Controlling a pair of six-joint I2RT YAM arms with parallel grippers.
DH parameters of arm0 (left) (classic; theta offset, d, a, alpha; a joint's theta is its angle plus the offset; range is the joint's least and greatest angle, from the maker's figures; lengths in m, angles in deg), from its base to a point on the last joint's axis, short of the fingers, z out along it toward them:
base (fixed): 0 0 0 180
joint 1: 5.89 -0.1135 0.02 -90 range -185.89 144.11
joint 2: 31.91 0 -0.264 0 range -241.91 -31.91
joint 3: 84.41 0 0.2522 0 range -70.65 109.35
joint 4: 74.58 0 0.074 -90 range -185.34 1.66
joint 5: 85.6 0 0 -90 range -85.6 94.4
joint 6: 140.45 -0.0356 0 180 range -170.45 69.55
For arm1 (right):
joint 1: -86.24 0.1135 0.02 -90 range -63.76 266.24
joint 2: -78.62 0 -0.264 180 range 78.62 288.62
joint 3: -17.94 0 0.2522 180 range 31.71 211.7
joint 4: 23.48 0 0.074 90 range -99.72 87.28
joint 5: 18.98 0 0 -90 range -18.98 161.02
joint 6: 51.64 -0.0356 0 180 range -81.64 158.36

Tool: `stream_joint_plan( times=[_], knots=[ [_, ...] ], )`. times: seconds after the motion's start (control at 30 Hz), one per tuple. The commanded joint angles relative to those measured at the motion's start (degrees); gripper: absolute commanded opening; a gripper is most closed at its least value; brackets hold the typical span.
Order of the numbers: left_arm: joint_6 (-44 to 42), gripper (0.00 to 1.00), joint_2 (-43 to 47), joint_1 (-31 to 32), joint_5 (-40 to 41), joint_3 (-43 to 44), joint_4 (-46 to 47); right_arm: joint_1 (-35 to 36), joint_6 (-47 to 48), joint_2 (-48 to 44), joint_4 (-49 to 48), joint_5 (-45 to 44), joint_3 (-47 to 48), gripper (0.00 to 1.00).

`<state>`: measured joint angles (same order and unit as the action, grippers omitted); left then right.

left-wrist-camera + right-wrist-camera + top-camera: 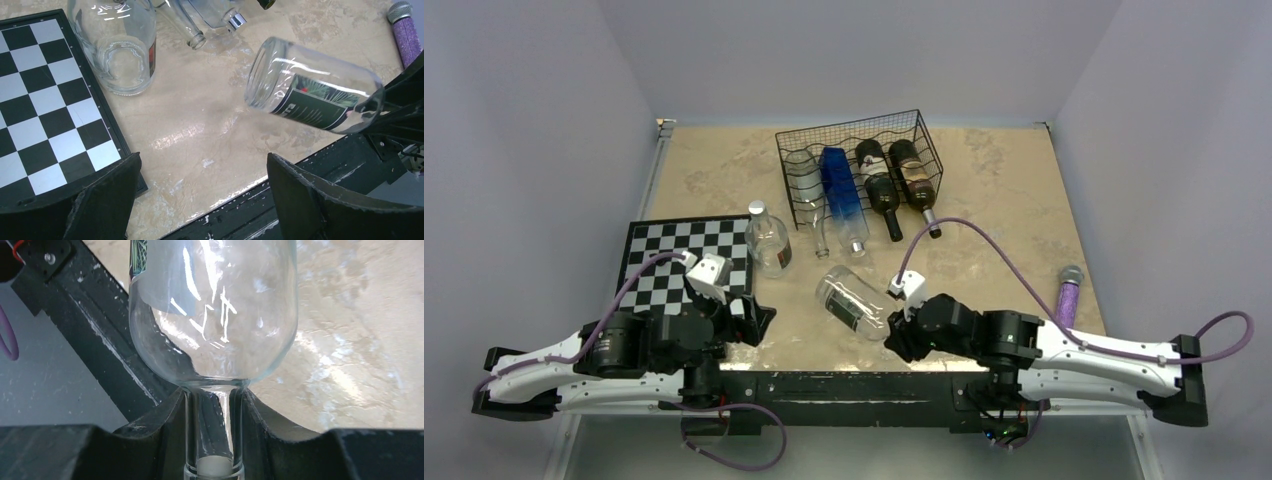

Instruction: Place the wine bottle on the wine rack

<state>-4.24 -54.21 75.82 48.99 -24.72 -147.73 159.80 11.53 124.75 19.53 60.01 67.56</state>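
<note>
R gripper pinches neck of wine bottle, 6 o'clock; L gripper spread, idle. Grasp done; carry to wine rack, 12 o'clock, four bottles in it, left.

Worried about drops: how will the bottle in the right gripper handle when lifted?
Probably light: the clear bottle looks empty. Likely to slip or pivot, since the right gripper pinches only its smooth neck. Glass, so probably fragile.

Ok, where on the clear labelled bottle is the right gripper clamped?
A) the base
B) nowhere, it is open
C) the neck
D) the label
C: the right wrist view shows the right gripper shut on the thin neck of the clear bottle, just below its shoulder.
</note>
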Motion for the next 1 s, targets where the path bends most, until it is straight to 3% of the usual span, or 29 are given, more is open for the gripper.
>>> stream_joint_plan(
  times=[0.0,0.2,0.3,0.73,0.97],
  knots=[
    [-1.6,0.99,-0.1,-0.3,1.1,2.2,1.0,0.2,1.1,-8.1,-8.0,-10.9,5.5,0.00],
    [-3.2,0.99,-0.6,-0.3,1.2,1.9,3.4,-0.2,6.4,-10.7,-5.9,-22.8,11.4,0.00],
    [-4.9,0.99,-1.5,-0.2,1.3,1.9,5.2,-3.7,10.3,-8.0,-7.0,-24.9,15.7,0.00],
    [-7.3,0.99,-5.7,-0.3,-0.3,2.4,10.2,-27.8,21.2,12.8,-22.0,-11.9,28.8,0.00],
    [-8.1,0.99,-6.8,-0.3,0.4,4.1,10.2,-39.4,22.5,25.6,-26.7,-4.9,36.5,0.00]
  ],
)
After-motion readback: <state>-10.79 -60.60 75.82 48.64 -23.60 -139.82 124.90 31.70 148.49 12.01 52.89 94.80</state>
